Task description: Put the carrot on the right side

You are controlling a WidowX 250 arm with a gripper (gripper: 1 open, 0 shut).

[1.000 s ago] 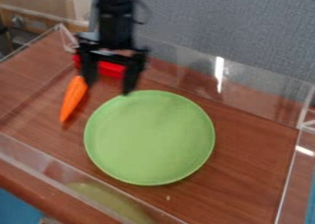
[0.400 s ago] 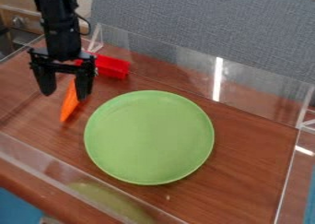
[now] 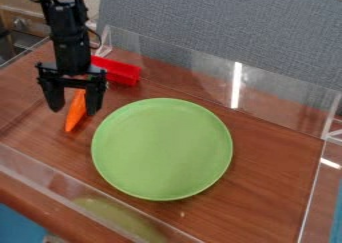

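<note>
wood-grain table top [image 3: 267,157] with clear plastic walls around it holds a green plate [image 3: 162,147] in the middle, a red block [image 3: 118,71] behind it and the carrot [image 3: 76,112] lying just left of the plate. the gripper [image 3: 72,91] hangs pointing down right over the carrot, jaws spread wide with nothing in them. this looks like the reach-and-grasp step; next it likely needs to drop a little, close on the carrot, then carry it across to the plate's right side.
</note>
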